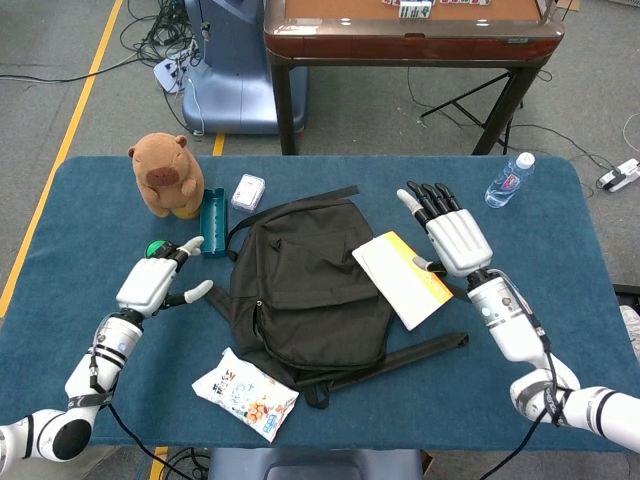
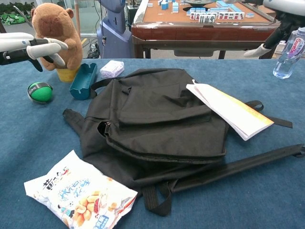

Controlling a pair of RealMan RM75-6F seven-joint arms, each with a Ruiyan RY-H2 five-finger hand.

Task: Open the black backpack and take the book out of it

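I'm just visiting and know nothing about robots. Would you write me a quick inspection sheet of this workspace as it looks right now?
Surface: blue table, cloth-covered.
Job's things: black backpack lies flat; book rests on its right edge, outside it.
Clutter: capybara plush, teal case, green ball, small white box, snack bag, water bottle.
Hands: left hand open, holds nothing; right hand open beside the book, holds nothing.
Cables: loose cables on the floor beyond the table.
Surroundings: brown game table, blue machine base, yellow floor line.
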